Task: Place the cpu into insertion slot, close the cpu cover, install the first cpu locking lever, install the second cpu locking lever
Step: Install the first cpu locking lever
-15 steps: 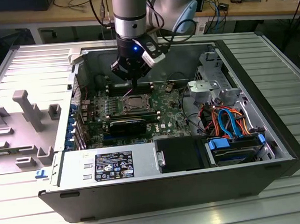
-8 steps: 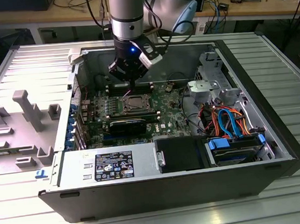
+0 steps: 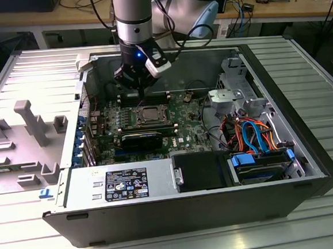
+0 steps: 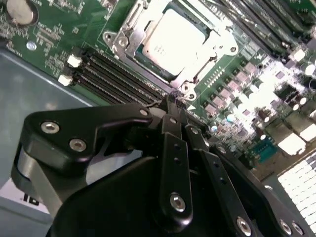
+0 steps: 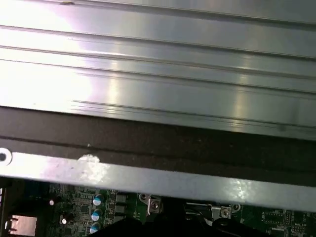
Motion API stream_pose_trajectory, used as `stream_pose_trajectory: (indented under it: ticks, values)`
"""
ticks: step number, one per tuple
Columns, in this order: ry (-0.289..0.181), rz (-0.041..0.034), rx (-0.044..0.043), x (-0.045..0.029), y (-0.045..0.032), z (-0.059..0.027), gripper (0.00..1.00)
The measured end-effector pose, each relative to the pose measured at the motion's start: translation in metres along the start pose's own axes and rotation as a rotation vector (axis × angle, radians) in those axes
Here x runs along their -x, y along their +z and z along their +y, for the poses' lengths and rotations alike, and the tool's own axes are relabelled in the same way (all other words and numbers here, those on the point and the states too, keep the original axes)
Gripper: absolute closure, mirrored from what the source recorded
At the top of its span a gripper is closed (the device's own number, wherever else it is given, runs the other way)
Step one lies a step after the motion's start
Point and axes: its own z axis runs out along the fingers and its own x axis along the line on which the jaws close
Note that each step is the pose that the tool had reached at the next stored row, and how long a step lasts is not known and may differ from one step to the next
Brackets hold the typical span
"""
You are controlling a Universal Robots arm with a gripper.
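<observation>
The cpu (image 4: 173, 39) shows its silvery top inside the insertion slot (image 3: 145, 116) on the green board. The cpu cover (image 4: 217, 47) lies flat around it as a silver frame. My gripper (image 3: 130, 88) hangs from the arm just behind the socket, low inside the open computer case. In the second wrist view the black fingers meet at their tips, and the gripper (image 4: 171, 101) is shut just off one corner of the socket frame. Nothing shows between the fingers. I cannot make out how the locking levers stand.
Long black memory slots (image 4: 113, 74) run beside the socket. A black graphics card (image 3: 142, 139) sits in front of it. The power supply (image 3: 119, 183) and drive bay with cables (image 3: 261, 151) line the case front. The case's metal wall (image 5: 158, 74) is close behind the wrist.
</observation>
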Motion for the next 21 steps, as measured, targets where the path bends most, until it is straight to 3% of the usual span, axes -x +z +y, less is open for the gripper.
stream_pose_trajectory:
  ticks: [1, 4, 5, 7, 8, 21]
  values:
    - [0.041, 0.0, -0.0003, 0.0, 0.0, 0.0, 0.89]
    - [0.091, 0.0002, -0.0007, 0.0, 0.0, 0.0, 0.89]
    - [0.093, 0.0001, 0.0006, 0.0, 0.0002, 0.0, 0.89]
    - [0.093, -0.001, 0.0133, -0.0001, 0.0006, -0.0009, 0.89]
    - [0.093, -0.0018, 0.0142, -0.0001, 0.0011, -0.0011, 0.89]
    - [0.093, -0.0018, 0.0124, 0.0122, 0.0057, -0.002, 0.89]
